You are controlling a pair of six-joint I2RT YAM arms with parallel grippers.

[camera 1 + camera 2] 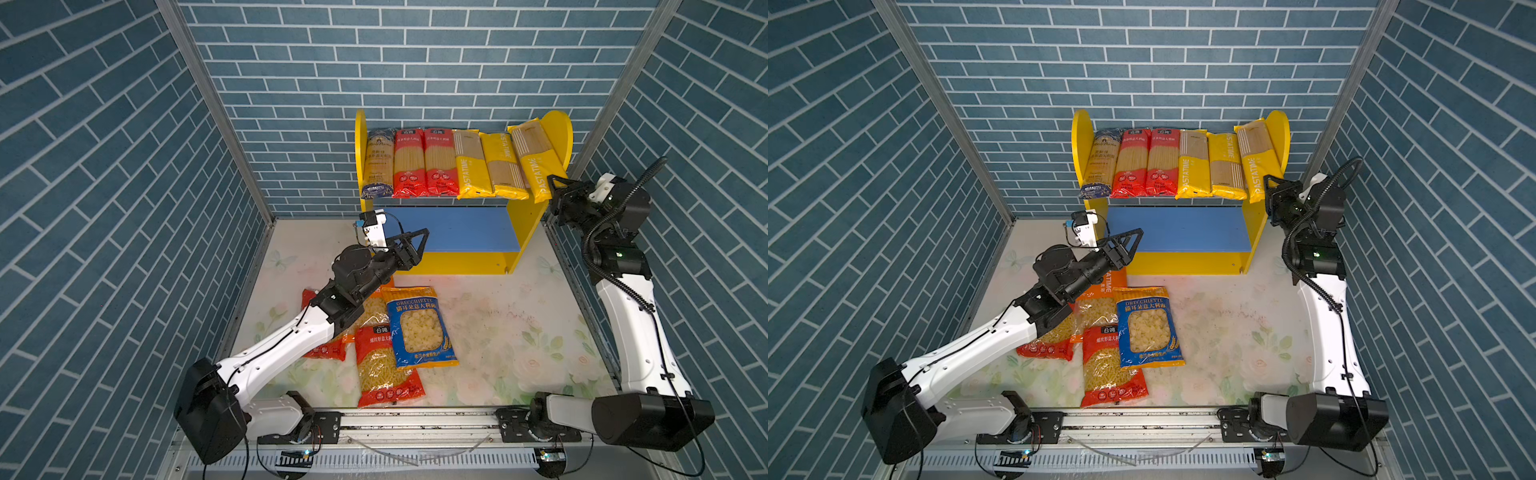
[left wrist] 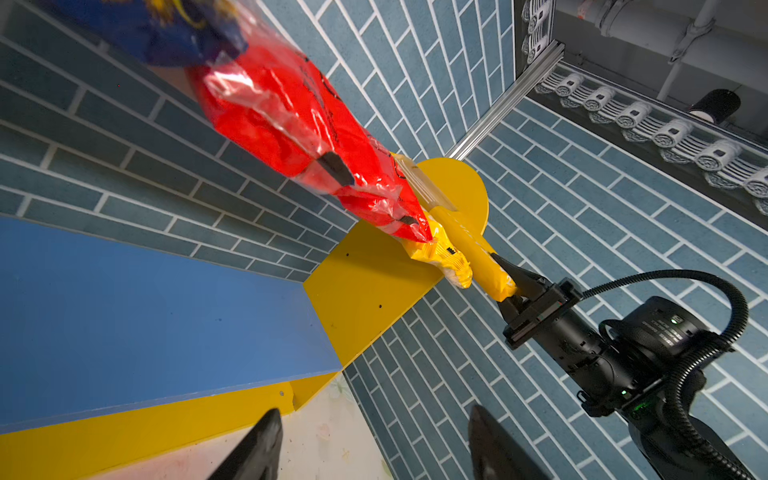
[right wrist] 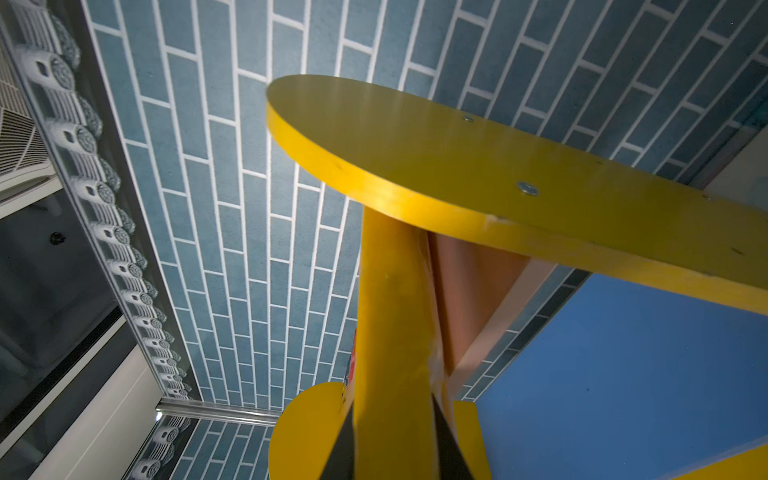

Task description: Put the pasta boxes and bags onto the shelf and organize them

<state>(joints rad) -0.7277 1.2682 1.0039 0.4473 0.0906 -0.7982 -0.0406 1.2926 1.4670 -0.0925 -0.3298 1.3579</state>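
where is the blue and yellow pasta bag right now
In both top views the blue and yellow bag lies flat on the table in front of the shelf, against the red bag on its left.

A two-tier wooden shelf with yellow side panels (image 1: 457, 262) stands at the back of the floral-print table (image 1: 498, 332), right of middle. Along its upper level, from the left, lie a dark blue pack (image 1: 378, 162), two red packs (image 1: 409, 162) (image 1: 440, 162), two yellow packs (image 1: 471, 166) (image 1: 503, 166), and a last yellow pack (image 1: 536, 158) tilted against the right panel (image 1: 559, 137). Before the shelf lie wider bags: a blue-yellow bag (image 1: 419, 328) rightmost, a red bag (image 1: 388, 365) nearest the front, an orange bag (image 1: 1098, 303) behind it, a second red bag (image 1: 324, 351) farthest left.
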